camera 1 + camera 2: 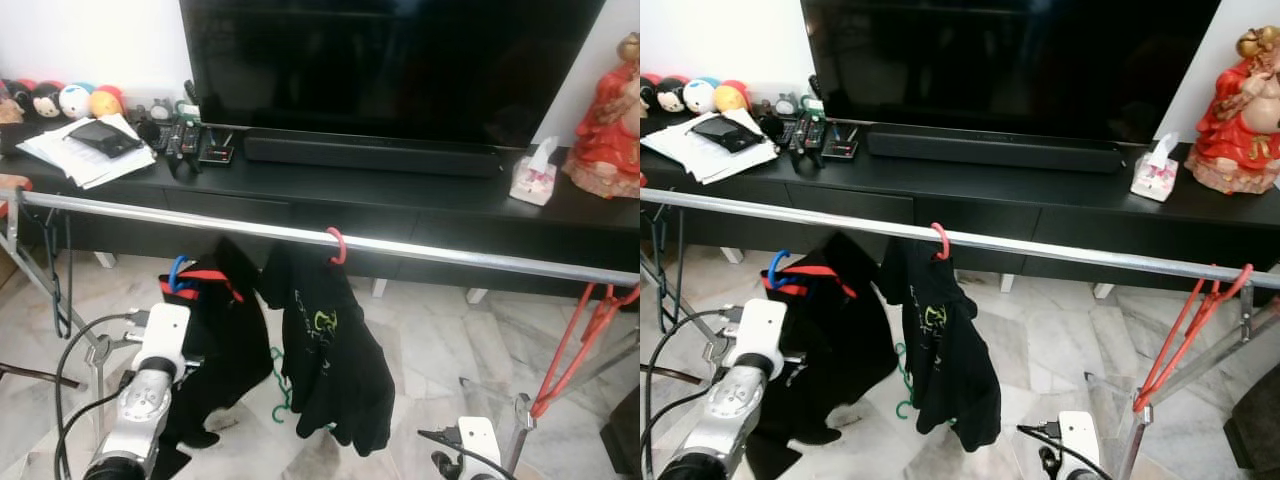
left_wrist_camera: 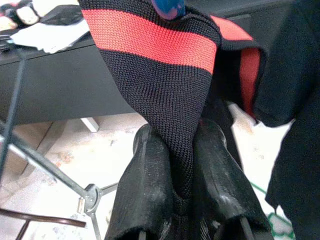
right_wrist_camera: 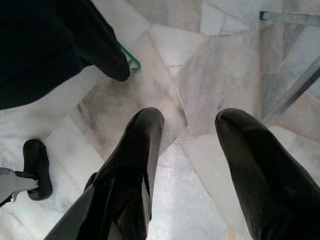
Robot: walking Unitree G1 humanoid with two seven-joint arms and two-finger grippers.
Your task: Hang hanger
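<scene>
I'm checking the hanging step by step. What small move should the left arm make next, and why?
Probably lift: the left gripper is shut on the black garment with red stripe, whose blue hanger hook sits below the silver rail, left of the shirt on the red hanger. Raising it would bring the hook up to the rail.

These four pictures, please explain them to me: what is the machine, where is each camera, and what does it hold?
It is a humanoid robot with two silver arms. The two wide pictures come from cameras on its head, looking down at a long silver clothes rail before a black TV cabinet. The other two come from cameras on its wrists.

The left gripper is shut on a black knitted garment with a red stripe, which sits on a blue plastic hanger below the rail. The right gripper is open above the marble floor.

A black T-shirt on a pink hanger is on the rail, and so is a bare red hanger.
</scene>
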